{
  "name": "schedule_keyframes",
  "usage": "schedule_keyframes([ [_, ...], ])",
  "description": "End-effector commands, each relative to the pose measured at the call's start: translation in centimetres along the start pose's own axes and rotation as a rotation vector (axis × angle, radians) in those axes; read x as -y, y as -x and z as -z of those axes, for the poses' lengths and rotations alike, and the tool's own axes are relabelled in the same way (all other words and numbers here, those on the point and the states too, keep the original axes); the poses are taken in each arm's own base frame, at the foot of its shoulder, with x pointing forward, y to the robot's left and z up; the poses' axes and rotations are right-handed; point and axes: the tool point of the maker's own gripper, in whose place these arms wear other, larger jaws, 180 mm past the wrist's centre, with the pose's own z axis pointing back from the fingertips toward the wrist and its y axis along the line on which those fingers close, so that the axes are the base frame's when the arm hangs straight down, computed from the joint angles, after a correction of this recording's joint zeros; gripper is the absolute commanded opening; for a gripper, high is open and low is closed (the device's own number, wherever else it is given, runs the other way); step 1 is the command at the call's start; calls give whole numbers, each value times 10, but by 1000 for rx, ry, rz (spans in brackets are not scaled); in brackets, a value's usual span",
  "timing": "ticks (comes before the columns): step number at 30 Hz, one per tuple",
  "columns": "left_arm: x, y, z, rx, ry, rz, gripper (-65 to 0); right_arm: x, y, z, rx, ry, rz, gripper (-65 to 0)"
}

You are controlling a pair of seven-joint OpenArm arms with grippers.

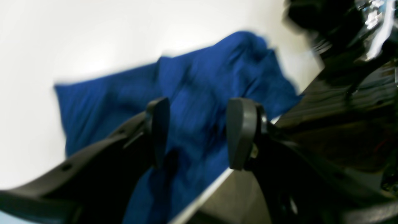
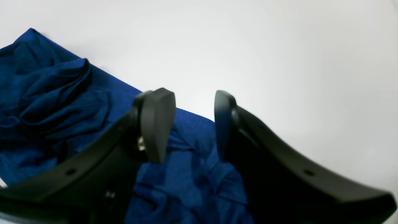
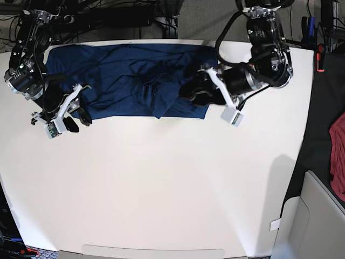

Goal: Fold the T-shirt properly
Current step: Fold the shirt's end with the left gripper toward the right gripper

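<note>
Blue T-shirt point(image 3: 126, 81) lies flat-ish, wrinkled, near top of white table point(image 3: 161, 183), in upper middle of base view. Left gripper point(image 1: 197, 133) on right side of base view, over shirt's right end, jaws apart, holding nothing. Right gripper point(image 2: 194, 124) at shirt's left end, jaws apart, holding nothing. Red cloth point(image 3: 338, 156) at far right edge.

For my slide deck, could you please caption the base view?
Both open grippers, left and right, poised at opposite ends of the rumpled blue T-shirt.
</note>
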Motion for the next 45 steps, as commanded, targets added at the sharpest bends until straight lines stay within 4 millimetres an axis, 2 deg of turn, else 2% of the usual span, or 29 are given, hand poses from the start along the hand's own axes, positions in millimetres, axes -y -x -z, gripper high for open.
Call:
schedule_keyframes([
  [1, 3, -5, -3, 12, 15, 21, -357, 3, -13, -5, 44, 3, -22, -400],
  [6, -21, 11, -2, -24, -68, 1, -357, 2, -13, -4, 45, 0, -19, -400],
  [8, -22, 15, 3, -45, -67, -1, -357, 1, -14, -4, 48, -1, -18, -400],
  [15, 6, 35, 31, -135, 40, 22, -357, 1, -13, -4, 48, -2, -16, -400],
  [18, 16, 27, 41, -107, 75, 33, -357, 1, -13, -4, 46, -2, -16, -400],
  [23, 32, 35, 57, -128, 132, 33, -357, -1, -10, -4, 41, -5, -13, -400],
  [30, 72, 52, 70, -192, 252, 92, -357, 0, -12, -4, 45, -3, -15, -400],
  [37, 88, 33, 64, -160, 354, 100, -357, 1, -13, -4, 49, 0, -16, -400],
  [41, 88, 24, 59, -147, 386, 95, -357, 2, -14, -4, 52, 0, -17, -400],
  [42, 86, 22, 58, -142, 380, 94, -358, 2, -14, -4, 52, 0, -17, -400],
  [45, 61, 11, 48, -98, 311, 75, -378, 3, -13, -5, 47, 2, -22, -400],
])
